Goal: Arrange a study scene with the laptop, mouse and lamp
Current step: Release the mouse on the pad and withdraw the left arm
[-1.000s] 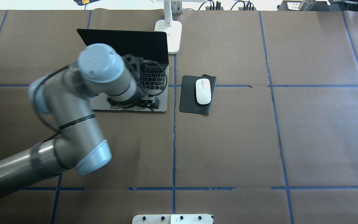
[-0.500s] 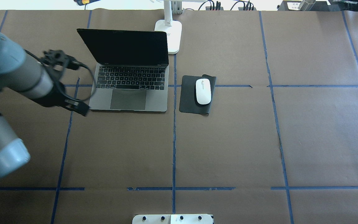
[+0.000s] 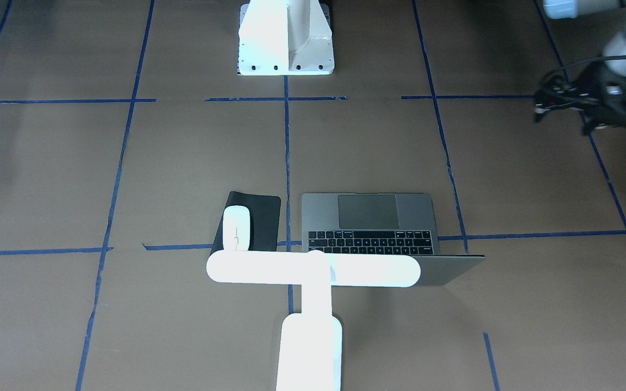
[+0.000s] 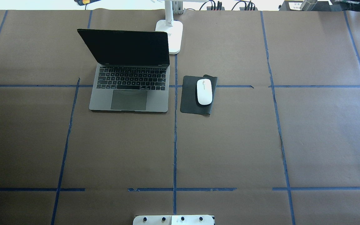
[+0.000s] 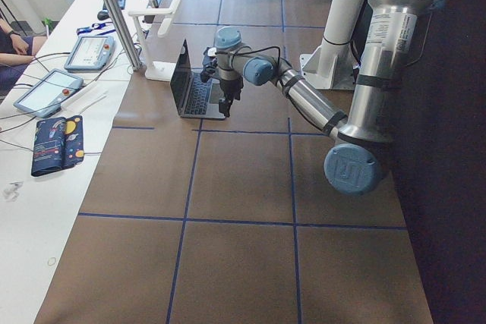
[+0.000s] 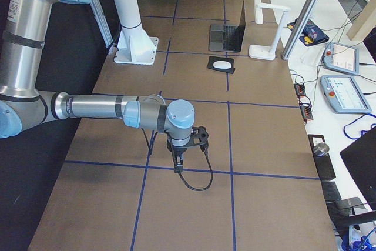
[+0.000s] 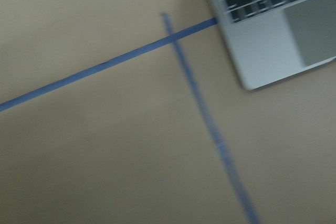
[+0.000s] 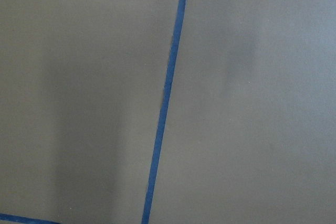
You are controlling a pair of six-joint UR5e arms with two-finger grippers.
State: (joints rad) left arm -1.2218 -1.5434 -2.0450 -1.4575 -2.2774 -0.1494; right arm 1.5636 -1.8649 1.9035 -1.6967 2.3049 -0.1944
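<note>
- Three pieces are sitting together on the far half of the table. The slim grey metal laptop [image 4: 129, 100] is lying open left of the centre line, with its dark screen leaning back and its black keys and large trackpad facing the robot.
- Just to the laptop's right in the overhead view, the small white glossy oval mouse [image 4: 204, 91] is resting on a flat black rectangular mat [image 4: 188, 97], toward the mat's right side.
- Behind the laptop's far right corner the bright white T-shaped desk lamp [image 3: 313, 270] is standing upright, its rounded base just beside the screen's edge. From across the table, its long bar head is crossing in front of the screen's top edge and the mouse's far end.
- Well off to the laptop's left, the black left gripper [image 3: 595, 111] is hanging above the table with a cable looping beside it. It is blurred, but its fingers are apart.
- Its wrist camera is looking down on the laptop's near left corner and two crossing lines of blue tape [image 4: 174, 150].
- Far from all three pieces, the right gripper [image 6: 178, 160] is pointing down over the paper near a tape crossing. It is showing only from the side, so its state cannot be told.
- A white flared pedestal with bolt holes [image 3: 286, 38] is standing at the robot's edge of the table.
- Brown paper [image 4: 230, 140] is covering the whole tabletop.
</note>
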